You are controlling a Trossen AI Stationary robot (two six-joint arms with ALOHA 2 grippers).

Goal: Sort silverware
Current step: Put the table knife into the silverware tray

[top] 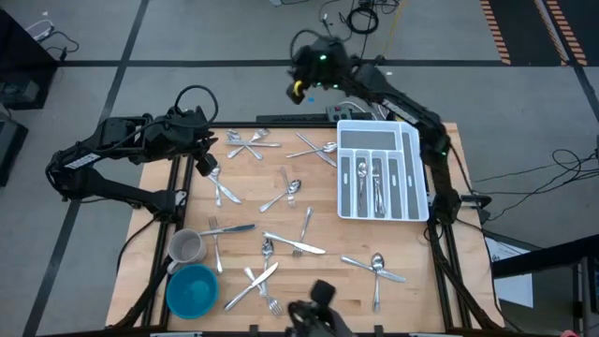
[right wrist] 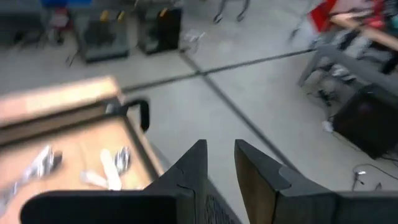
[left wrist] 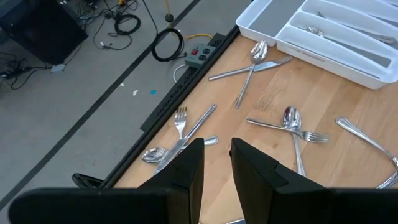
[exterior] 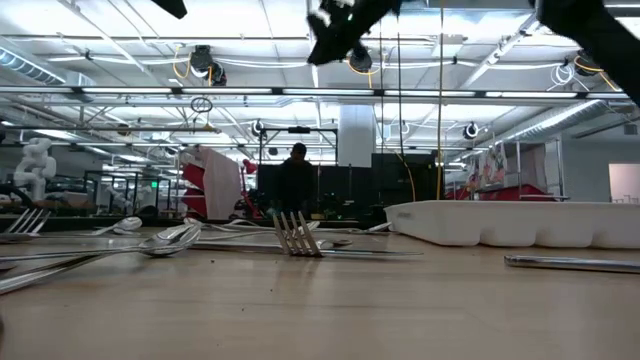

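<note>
Silverware lies scattered over the wooden table (top: 328,234): a cluster (top: 248,145) at the far left, pieces (top: 288,187) in the middle, and more (top: 374,267) near the front. Several pieces (top: 374,183) lie in the white organiser tray (top: 379,125) at the far right. My left gripper (top: 208,161) (left wrist: 216,165) hovers over the table's far left part, tilted down, narrowly open with nothing between its fingers. My right gripper (top: 298,86) (right wrist: 221,165) hangs high beyond the table's far edge, over the floor, also narrowly open and empty.
A grey mug (top: 185,246) and a blue bowl (top: 192,288) stand at the near left corner. A power strip and cables (left wrist: 199,56) lie on the floor past the far edge. A person (exterior: 296,185) stands far off in the room.
</note>
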